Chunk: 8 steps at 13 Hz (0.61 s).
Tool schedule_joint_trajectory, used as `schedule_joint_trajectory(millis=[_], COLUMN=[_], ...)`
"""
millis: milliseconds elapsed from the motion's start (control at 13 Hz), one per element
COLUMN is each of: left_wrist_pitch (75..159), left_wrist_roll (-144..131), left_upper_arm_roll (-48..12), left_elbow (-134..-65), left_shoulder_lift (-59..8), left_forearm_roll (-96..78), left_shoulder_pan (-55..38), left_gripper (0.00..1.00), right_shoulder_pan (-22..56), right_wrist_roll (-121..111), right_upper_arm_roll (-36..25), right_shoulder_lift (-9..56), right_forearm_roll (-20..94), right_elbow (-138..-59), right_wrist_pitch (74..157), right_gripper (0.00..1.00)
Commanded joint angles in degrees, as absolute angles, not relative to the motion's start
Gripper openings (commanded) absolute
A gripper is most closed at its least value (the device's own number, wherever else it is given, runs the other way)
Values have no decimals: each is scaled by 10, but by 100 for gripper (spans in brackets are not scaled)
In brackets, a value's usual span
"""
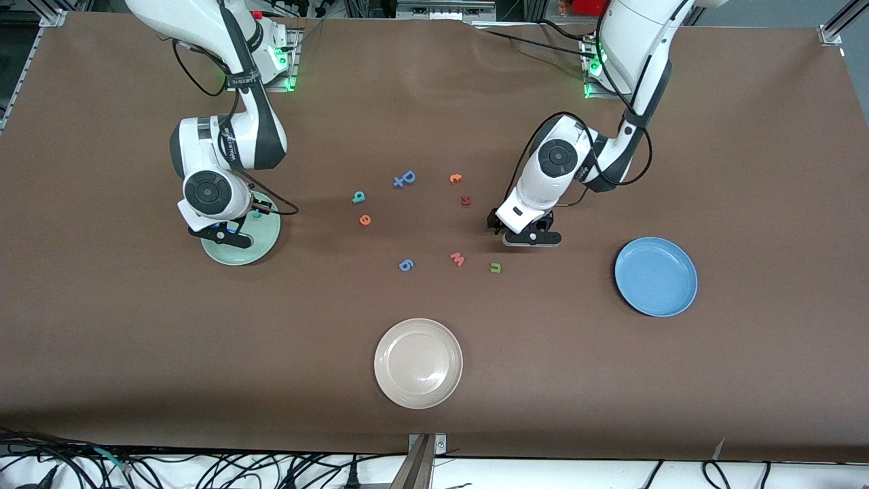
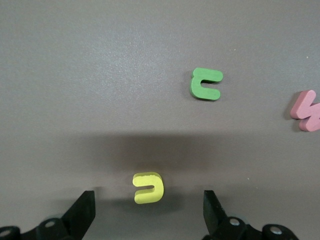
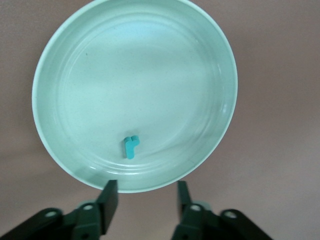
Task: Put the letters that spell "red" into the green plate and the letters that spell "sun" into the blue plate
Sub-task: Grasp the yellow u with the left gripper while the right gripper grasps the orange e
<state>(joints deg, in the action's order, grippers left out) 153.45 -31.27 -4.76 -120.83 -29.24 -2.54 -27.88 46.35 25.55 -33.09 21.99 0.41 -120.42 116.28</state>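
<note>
**Teal "r" lying in the green plate, yellow "u" between open fingers**

The right gripper [image 3: 145,207] is hanging over the green plate [image 3: 60,150] at the right arm's end of the table; its fingers are standing apart and are holding nothing; the teal "r" [image 3: 130,146] is lying flat inside this plate, near the rim

The left gripper [image 2: 149,212] is hanging low over the table, toward the blue plate [image 1: 656,276], which is carrying no letter; its fingers are standing wide apart, and the yellow "u" [image 2: 148,187] is lying on the table between them, touching neither one; the green "n" [image 1: 495,267] is lying near it, beside the pink "w" [image 1: 457,259]

The teal "d" [image 1: 358,197] and the orange "e" [image 1: 365,219] are lying on the table between the two arms; the whitish-beige plate [image 1: 418,363] is sitting nearest to the front camera
</note>
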Motion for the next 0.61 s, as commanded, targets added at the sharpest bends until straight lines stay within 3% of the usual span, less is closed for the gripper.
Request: schedule_joint_trajectory(millis=[0,307,537], left_wrist_pitch=[1537,1537,1537], left_wrist_roll=[-320,-320,-322], left_upper_arm_roll=[-45,-44,-44], left_elbow=[-1196,-1196,-1192], left_shoulder_lift=[-305,-304,-305], left_forearm_roll=[-12,-12,-12], left_shoulder_pan=[-284,-284,-284], left_gripper=[89,49,34], right_shoulder_pan=[471,474,475], right_wrist_roll=[258,300,415], right_upper_arm_roll=[-320,-245,-177], right_shoulder_lift=[211,202,209], right_forearm_roll=[10,77,85], right_elbow=[-1196,-1166,-1171], right_wrist_pitch=[1149,1197,1296], right_gripper=[99,97,95])
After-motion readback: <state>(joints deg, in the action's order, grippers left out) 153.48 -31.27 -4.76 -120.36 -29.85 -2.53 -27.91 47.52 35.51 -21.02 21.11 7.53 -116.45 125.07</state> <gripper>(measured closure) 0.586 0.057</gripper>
